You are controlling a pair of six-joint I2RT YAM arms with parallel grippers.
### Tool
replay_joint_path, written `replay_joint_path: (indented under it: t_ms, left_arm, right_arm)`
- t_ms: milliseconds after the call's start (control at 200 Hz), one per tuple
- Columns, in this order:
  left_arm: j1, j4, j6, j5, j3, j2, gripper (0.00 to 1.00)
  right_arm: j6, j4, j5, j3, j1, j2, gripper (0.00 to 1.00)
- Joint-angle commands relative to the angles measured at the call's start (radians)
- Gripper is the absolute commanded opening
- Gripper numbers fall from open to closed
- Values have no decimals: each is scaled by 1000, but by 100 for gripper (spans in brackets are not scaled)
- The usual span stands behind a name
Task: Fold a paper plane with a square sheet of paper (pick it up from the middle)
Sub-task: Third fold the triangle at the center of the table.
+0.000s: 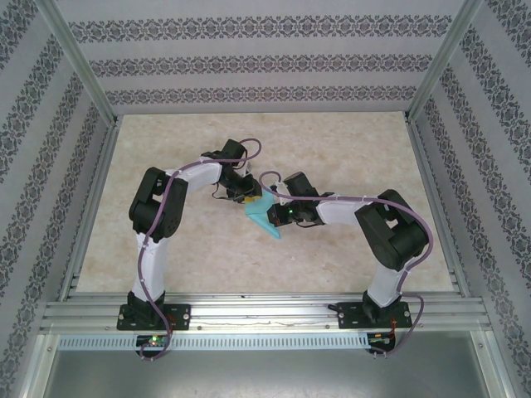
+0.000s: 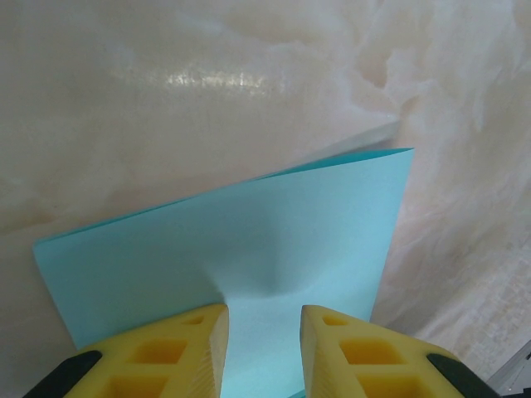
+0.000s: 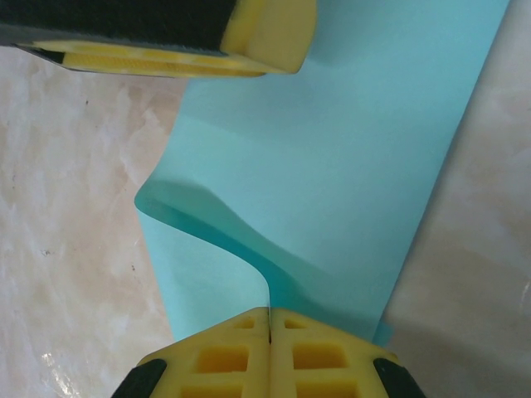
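- Left arm [image 1: 153, 224] reaches up from its base and bends in toward mid-counter [image 1: 348, 149].
- Left pincer [image 1: 246, 197] sits at the far-left end of the square sheet of paper [image 1: 264, 217], which lies at the middle of the counter between the two pincers.
- On my left wrist feed, the left pincer [image 2: 264, 319] has its yellow fingers [image 2: 178, 348] part-way apart. I see the sheet [image 2: 249, 240] through the gap.
- The sheet is puckered just ahead of those tips. I read this pincer as released, with its tips at the paper.
- The sheet is folded over. I see a doubled edge along its far side, and the top layer is flat apart from the pucker.
- On the right wrist feed, the sheet [image 3: 348, 166] runs up the frame, and one left-pincer finger [image 3: 265, 33] lies across its far end.
- The upper layer bows up in a wave, and its loose edge curls down into the right pincer.
- Right pincer [image 3: 270, 315] is clenched, pads tight together, grasping that edge of the sheet at the seam.
- From the top, the right pincer [image 1: 280, 217] is at the near-right side of the sheet, close to its pointed corner.
- Right arm [image 1: 390, 240] bends in from the right.
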Motion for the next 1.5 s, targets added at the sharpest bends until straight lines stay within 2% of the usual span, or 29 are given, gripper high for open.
replay_joint_path:
  t_ms: [0,829,1494]
  left_arm:
    - [-3,-27,-8,-9,-30,13,31]
    - [-2,-25,-8,-10,-43,10,31]
    - [-3,-19,-14,-8,-49,13,32]
  right_arm:
    - [1,-14,17,11,6,9,0]
    - [10,-9,58,-24,1,-27,0]
    - [1,-36,71,2,1,18,0]
